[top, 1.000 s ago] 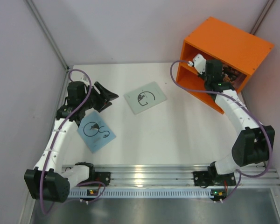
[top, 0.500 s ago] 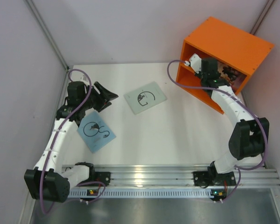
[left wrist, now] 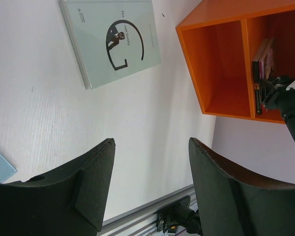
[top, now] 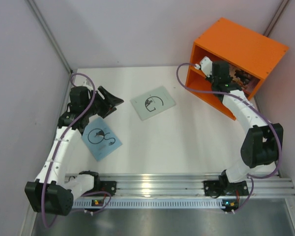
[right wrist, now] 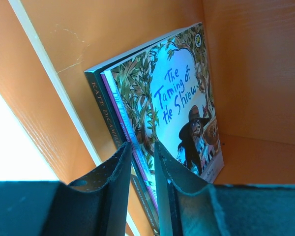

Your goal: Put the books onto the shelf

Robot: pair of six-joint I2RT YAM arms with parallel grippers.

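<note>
The orange shelf stands at the back right, and its two compartments show in the left wrist view. Inside it, an illustrated book leans beside a dark-spined book. My right gripper is at these books' lower edge, its jaws a narrow gap apart and gripping nothing; it also shows from above. A pale green book and a light blue book lie flat on the table. My left gripper hovers open and empty between them.
A purple cable loops from the right arm in front of the shelf. Grey walls close in the table on the left and at the back. The aluminium rail with both arm bases runs along the near edge.
The right gripper has shifted slightly down and left at the shelf's mouth and its jaws have narrowed a little. The left arm has barely moved.
</note>
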